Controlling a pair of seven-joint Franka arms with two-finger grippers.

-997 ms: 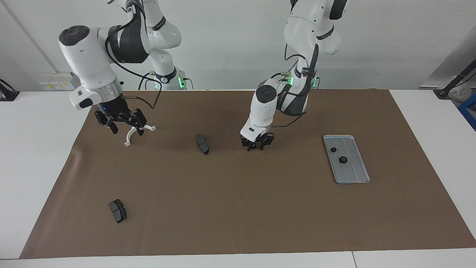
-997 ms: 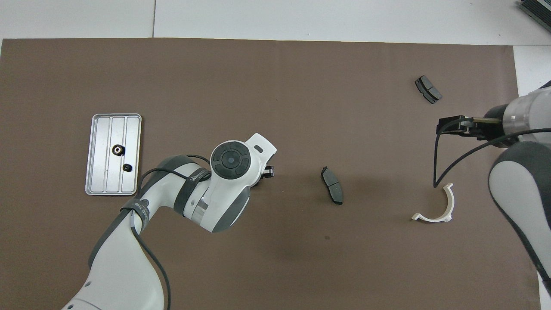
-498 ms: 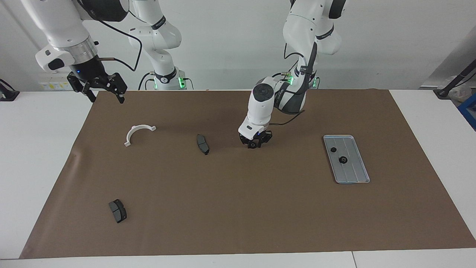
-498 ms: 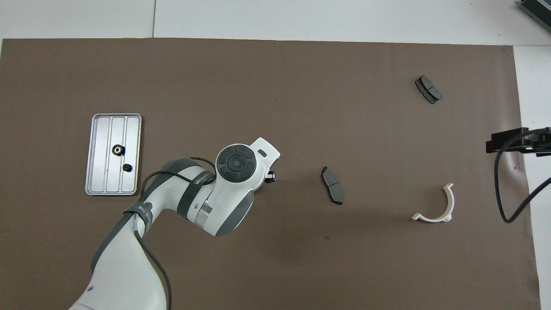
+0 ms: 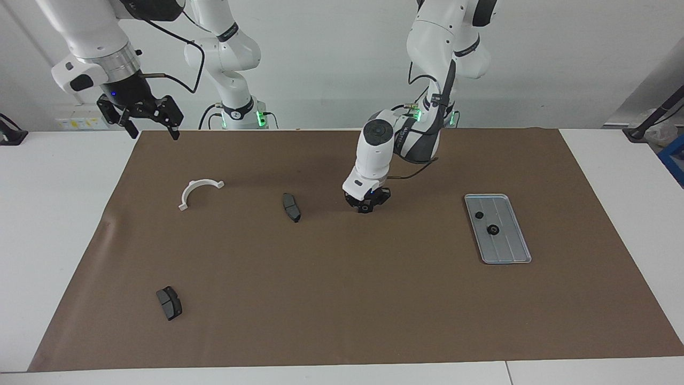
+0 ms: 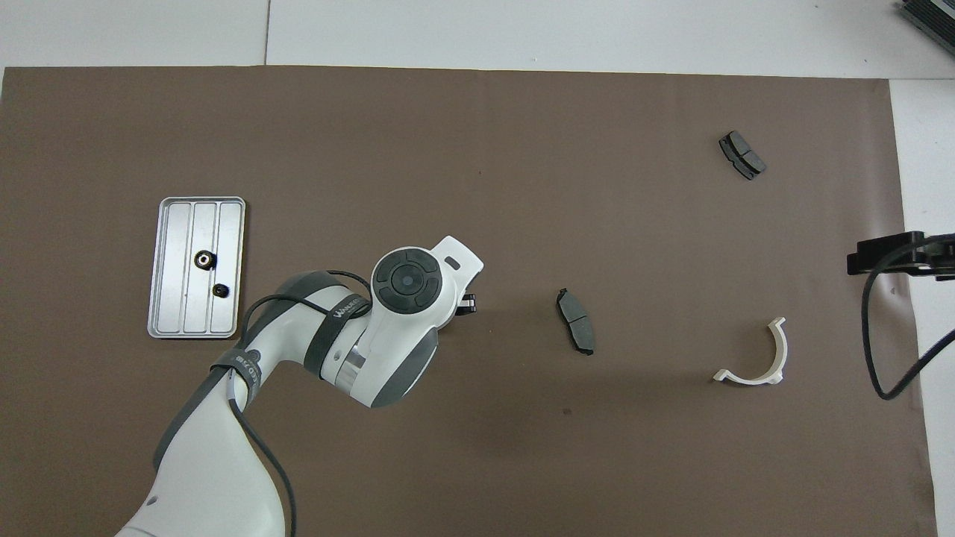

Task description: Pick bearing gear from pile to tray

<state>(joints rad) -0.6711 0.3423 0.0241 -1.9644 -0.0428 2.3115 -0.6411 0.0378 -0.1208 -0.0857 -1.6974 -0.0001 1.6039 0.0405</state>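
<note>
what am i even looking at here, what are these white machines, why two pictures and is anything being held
These are two robot arms, each ending in a two-finger gripper. One picture is taken from across the table, facing the robots. The other looks steeply down from above their own end, so the sides are swapped between them.

On the brown mat lie a white half-ring and two dark grey pads. The metal tray at the left arm's end holds two small black round pieces.

The left gripper is down at the mat, between the nearer pad and the tray. Whether it holds anything cannot be seen. The right gripper hangs open and empty, up over the mat's corner.
</note>
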